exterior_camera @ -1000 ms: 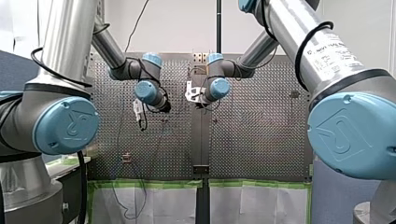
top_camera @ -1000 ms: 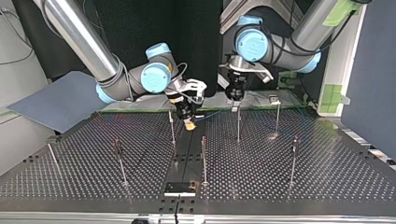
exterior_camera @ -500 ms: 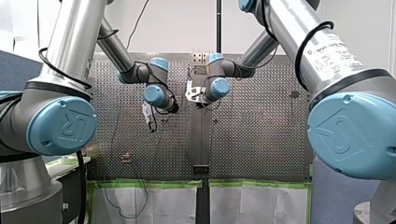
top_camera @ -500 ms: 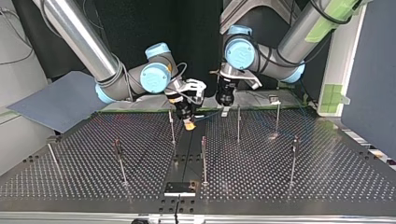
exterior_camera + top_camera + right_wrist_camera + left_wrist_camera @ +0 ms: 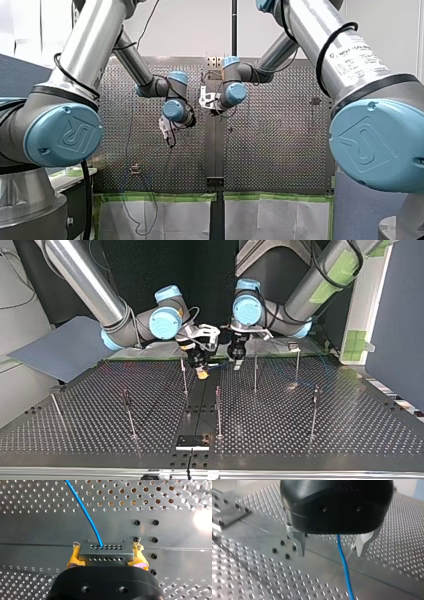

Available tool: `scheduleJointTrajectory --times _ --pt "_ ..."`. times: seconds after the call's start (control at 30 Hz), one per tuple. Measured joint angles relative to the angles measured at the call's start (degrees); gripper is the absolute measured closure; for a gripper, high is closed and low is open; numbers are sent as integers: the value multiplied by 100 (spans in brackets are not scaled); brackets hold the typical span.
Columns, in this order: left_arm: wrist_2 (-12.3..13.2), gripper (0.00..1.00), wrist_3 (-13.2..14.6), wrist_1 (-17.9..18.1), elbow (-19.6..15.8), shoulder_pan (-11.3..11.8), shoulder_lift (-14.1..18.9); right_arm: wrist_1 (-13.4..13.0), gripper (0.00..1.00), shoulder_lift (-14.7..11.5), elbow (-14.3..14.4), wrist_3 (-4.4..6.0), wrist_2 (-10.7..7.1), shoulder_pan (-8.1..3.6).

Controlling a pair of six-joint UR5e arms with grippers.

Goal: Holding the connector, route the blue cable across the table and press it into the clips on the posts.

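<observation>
My right gripper (image 5: 107,546) has its yellow pads shut on a grey metal connector (image 5: 105,553). A blue cable (image 5: 85,507) leaves the connector and runs ahead over the perforated plate. In the top view the right gripper (image 5: 201,371) hangs low over the table's middle strip, beside a thin post (image 5: 183,375). My left gripper (image 5: 332,553) is open, its metal fingers (image 5: 299,545) standing apart on either side of the blue cable (image 5: 344,567) without touching it. In the top view the left gripper (image 5: 237,363) sits just right of my right gripper, next to another post (image 5: 255,371).
Several thin posts with clips stand about the perforated table (image 5: 350,420), among them one in the middle (image 5: 218,410) and one at the right (image 5: 315,410). A black plate (image 5: 192,441) lies at the near edge. A grey board (image 5: 65,347) leans at the top view's left.
My left arm has swung toward the table's middle, rightward in the front view, bringing its gripper close beside my right gripper. The right arm and the connector have stayed still.
</observation>
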Motion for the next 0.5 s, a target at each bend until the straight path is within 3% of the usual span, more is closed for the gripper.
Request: scheduleJointTrajectory --times 0.5 --pt "-42 0 -6 -54 70 51 -162 27 100 -1 240 -54 -10 -3"
